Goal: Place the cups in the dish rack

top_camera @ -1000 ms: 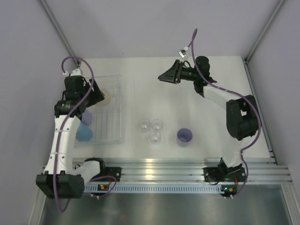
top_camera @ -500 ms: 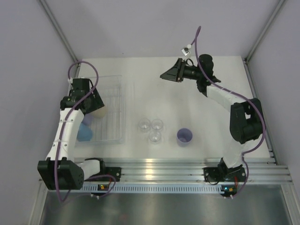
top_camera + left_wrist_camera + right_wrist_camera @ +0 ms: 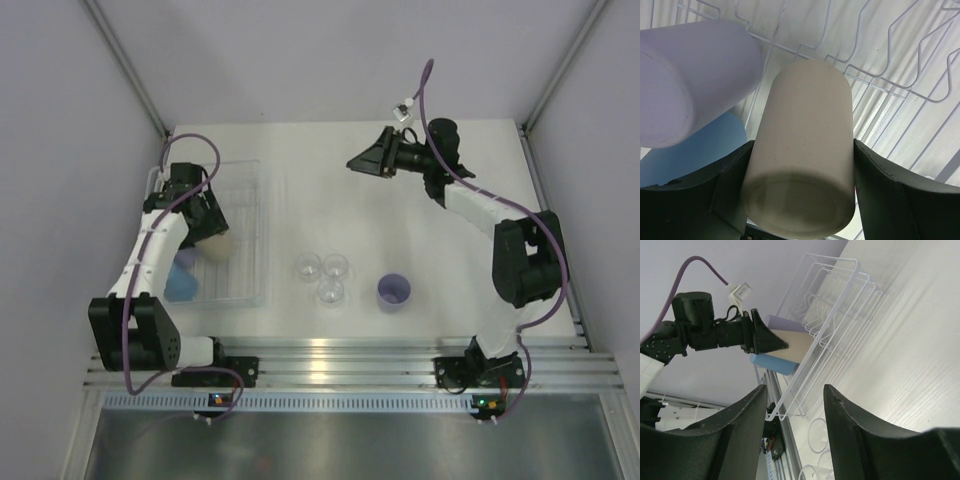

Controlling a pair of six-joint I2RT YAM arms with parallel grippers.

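We note blue cup [image 3: 181, 287] and lavender cup [image 3: 695, 75] racked, left gripper [image 3: 802, 150] clamping beige cup [image 3: 217, 247] over rack [image 3: 262, 230], right gripper [image 3: 358, 162] part open, empty; clear cups [image 3: 308, 267], second lavender cup [image 3: 393, 291] unracked.

Overhead, looks down from high behind the near edge onto the whole table [image 3: 350, 210]. On the left wrist, sits close against the beige cup [image 3: 802, 145], facing into the dish rack [image 3: 900, 65]. On the right wrist, faces that same rack and cup from well apart, seemingly rolled sideways.
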